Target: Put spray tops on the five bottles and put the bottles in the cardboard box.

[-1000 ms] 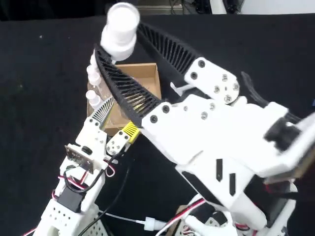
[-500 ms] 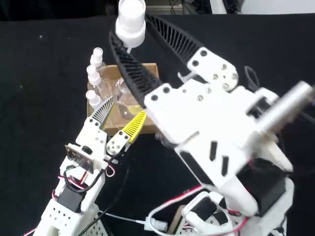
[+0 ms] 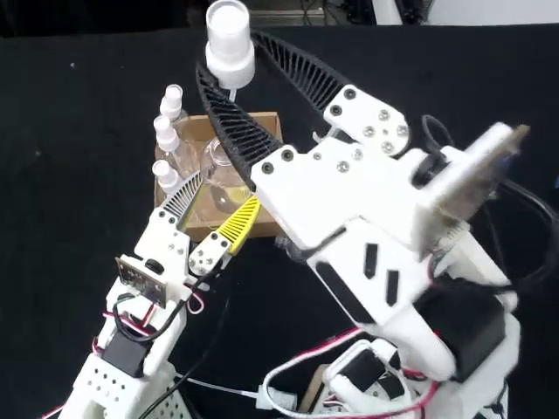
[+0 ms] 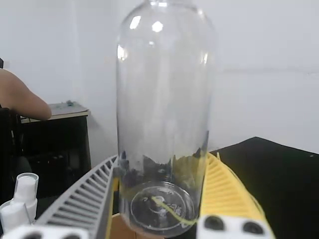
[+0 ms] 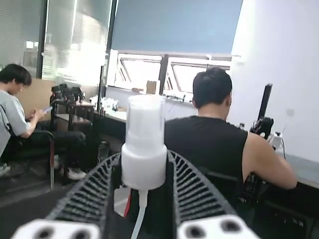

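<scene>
My right gripper [image 3: 231, 65] is raised high over the cardboard box [image 3: 262, 127], shut on a white spray top [image 3: 230, 39] whose tube hangs down. The same spray top [image 5: 144, 149] sits between black ribbed fingers [image 5: 94, 189] in the right wrist view. My left gripper [image 3: 214, 196], with one grey and one yellow finger, is shut on a clear open-necked bottle [image 3: 218, 170] standing upright at the box. That bottle [image 4: 164, 114] rises between the fingers [image 4: 224, 189] in the left wrist view. Three capped bottles [image 3: 164, 131] stand along the box's left side.
The table [image 3: 70, 131] is covered in black cloth. A loose spray top [image 3: 262, 399] with its tube lies near the arm bases at the front. The right arm's white body [image 3: 393, 253] looms over the table's middle and right.
The right gripper with the spray top has swung back and to the right, and is still moving above the box's far edge. The right wrist has rolled. The left gripper holds the bottle still.
</scene>
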`<state>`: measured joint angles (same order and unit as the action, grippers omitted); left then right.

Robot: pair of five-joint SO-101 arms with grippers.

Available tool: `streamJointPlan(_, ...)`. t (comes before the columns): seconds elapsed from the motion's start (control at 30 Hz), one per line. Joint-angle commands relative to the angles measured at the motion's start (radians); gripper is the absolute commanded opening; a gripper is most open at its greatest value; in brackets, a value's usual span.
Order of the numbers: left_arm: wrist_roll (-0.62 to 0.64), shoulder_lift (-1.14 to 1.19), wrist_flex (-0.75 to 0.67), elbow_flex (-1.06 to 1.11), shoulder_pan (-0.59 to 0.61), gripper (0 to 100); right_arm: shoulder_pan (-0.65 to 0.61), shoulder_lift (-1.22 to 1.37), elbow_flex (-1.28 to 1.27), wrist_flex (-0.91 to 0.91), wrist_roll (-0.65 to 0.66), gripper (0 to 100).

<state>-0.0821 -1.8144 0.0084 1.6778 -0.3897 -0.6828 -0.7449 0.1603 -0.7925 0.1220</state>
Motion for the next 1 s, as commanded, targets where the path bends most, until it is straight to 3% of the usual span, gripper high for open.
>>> streamJointPlan(0.0, 0.009, -0.009, 0.002, 0.022, -0.005, 9, -0.018, -0.002, 0.099, 0.031, 0.002, 1.1)
streamJointPlan(0.57, 0.009, -0.009, 0.002, 0.022, -0.005, 9, -0.025, -0.002, -0.050, 0.005, 0.002, 1.1)
streamJointPlan(0.97, 0.009, -0.009, 0.002, 0.022, -0.005, 9, -0.026, 0.001, 0.093, 0.032, 0.002, 1.1)
